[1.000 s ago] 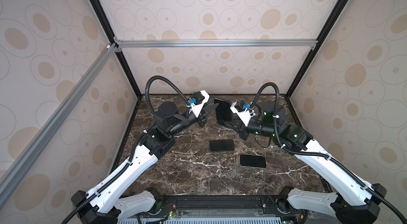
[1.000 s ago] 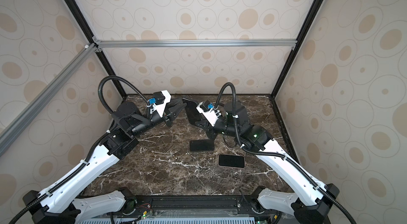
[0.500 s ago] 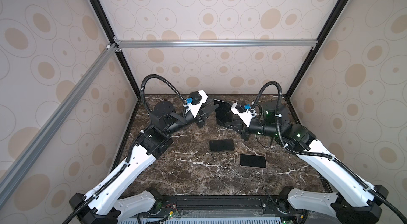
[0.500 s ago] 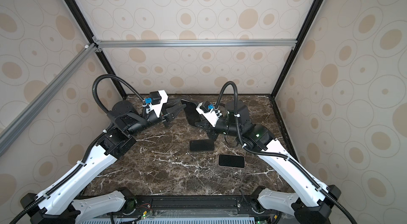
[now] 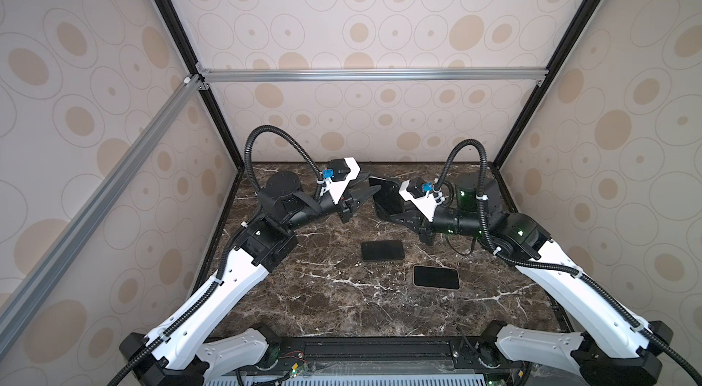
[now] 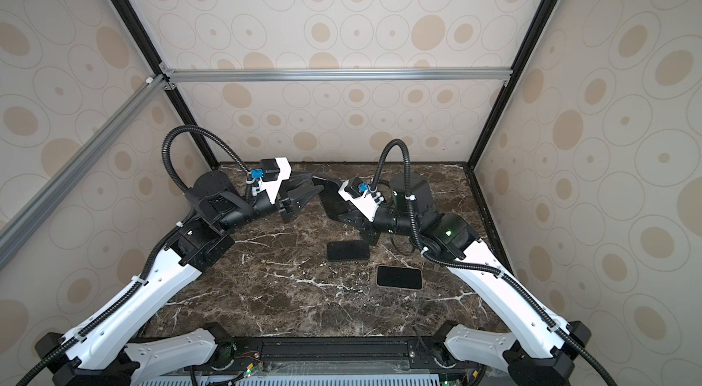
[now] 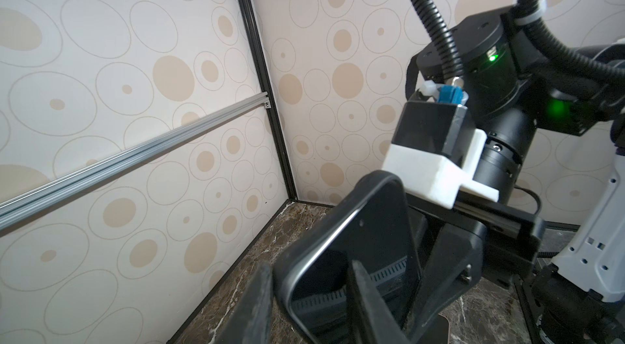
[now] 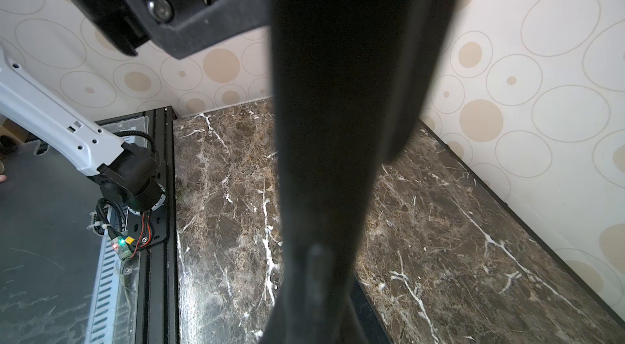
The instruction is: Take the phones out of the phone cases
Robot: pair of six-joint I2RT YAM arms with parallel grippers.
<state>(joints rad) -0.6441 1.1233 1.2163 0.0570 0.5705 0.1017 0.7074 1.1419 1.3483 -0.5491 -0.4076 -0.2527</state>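
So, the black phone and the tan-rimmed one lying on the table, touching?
Apart. Both top views show a strip of bare marble tabletop between the black phone and the tan-rimmed phone; no edges or corners meet.

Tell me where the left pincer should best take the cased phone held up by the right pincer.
Probably the free end of the cased phone, nearest the left pincer, coming from that arm's side, one finger on the screen, one behind. The right pincer clamps the other end, so the thin slab stands on edge in the air.
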